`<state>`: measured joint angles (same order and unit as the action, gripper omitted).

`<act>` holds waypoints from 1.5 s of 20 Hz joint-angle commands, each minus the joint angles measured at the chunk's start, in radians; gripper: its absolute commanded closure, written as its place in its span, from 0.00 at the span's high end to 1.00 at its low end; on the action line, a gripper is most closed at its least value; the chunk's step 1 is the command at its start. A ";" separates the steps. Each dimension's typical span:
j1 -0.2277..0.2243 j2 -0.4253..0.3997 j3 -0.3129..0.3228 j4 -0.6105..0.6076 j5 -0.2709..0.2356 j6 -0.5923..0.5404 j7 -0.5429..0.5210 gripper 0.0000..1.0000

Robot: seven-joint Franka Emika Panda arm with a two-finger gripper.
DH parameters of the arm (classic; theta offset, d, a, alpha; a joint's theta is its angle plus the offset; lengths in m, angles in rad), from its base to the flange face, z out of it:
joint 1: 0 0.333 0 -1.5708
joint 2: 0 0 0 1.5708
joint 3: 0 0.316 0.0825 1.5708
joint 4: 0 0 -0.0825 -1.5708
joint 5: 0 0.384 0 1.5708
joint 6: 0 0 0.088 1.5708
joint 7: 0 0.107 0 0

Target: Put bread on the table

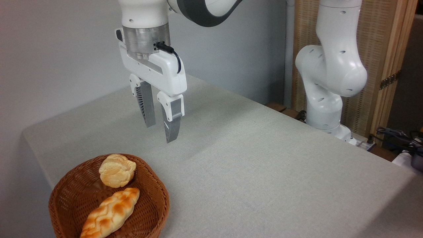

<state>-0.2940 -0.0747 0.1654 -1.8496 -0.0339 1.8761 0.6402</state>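
Note:
The bread (117, 170), a small pale-golden lumpy bun, lies at the back of a brown wicker basket (69, 195) at the lower left. My gripper (160, 134) hangs in the air above the grey speckled table (264, 158), up and to the right of the bun, well clear of it. Its two grey fingers point down with a wide gap between them and nothing held.
A long braided orange-brown loaf (110, 213) lies in the front of the basket. The arm's white base (325, 109) stands at the table's far right edge. Cables (400, 137) lie at the right. A grey wall runs behind the table.

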 commanded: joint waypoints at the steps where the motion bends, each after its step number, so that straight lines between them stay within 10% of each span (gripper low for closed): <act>1: -0.010 -0.002 0.011 0.010 -0.004 -0.026 -0.020 1.00; 30: -0.008 -0.005 0.010 0.006 -0.004 -0.026 -0.005 1.00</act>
<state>-0.2940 -0.0748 0.1654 -1.8496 -0.0339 1.8612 0.6402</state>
